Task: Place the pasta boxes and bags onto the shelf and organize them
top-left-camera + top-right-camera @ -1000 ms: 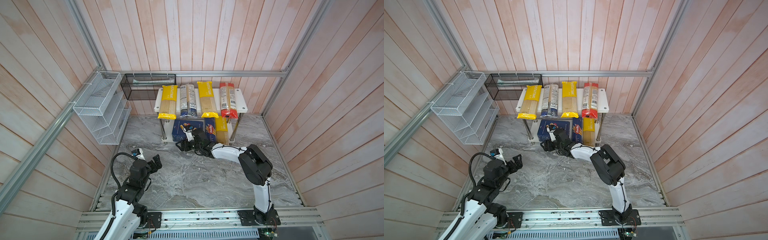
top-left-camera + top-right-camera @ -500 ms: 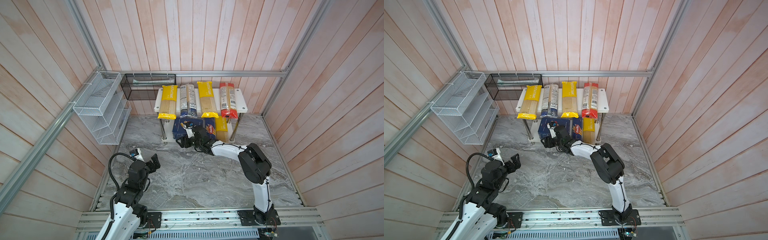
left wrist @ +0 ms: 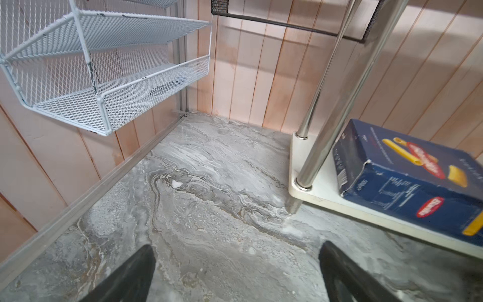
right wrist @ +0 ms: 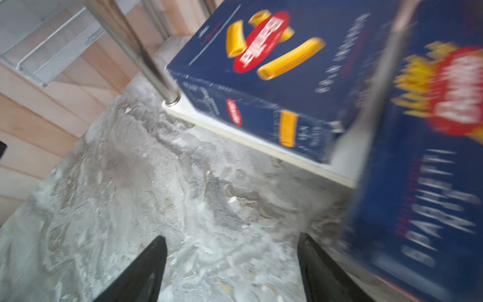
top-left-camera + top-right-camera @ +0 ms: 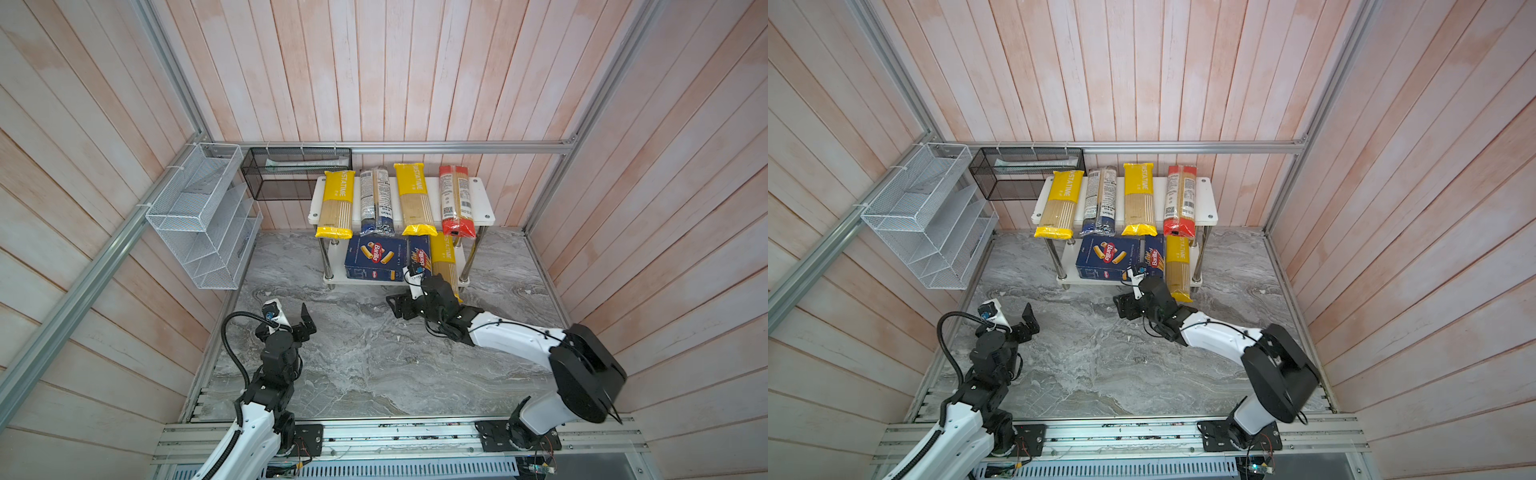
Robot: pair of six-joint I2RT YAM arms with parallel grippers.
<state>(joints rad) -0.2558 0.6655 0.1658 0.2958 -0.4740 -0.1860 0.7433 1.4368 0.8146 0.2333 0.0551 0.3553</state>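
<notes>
Cardboard makes the Barilla spaghetti box (image 4: 418,183) stiff and probably light; pinch its narrow sides at the end just beside the right pincer (image 4: 232,236). Its jaws stand wide, empty.

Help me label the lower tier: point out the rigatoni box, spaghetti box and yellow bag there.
rigatoni box (image 5: 376,254): top view, top face.
spaghetti box (image 5: 420,257): top view, red logo.
yellow bag (image 5: 445,268): top view, clear middle.
</notes>
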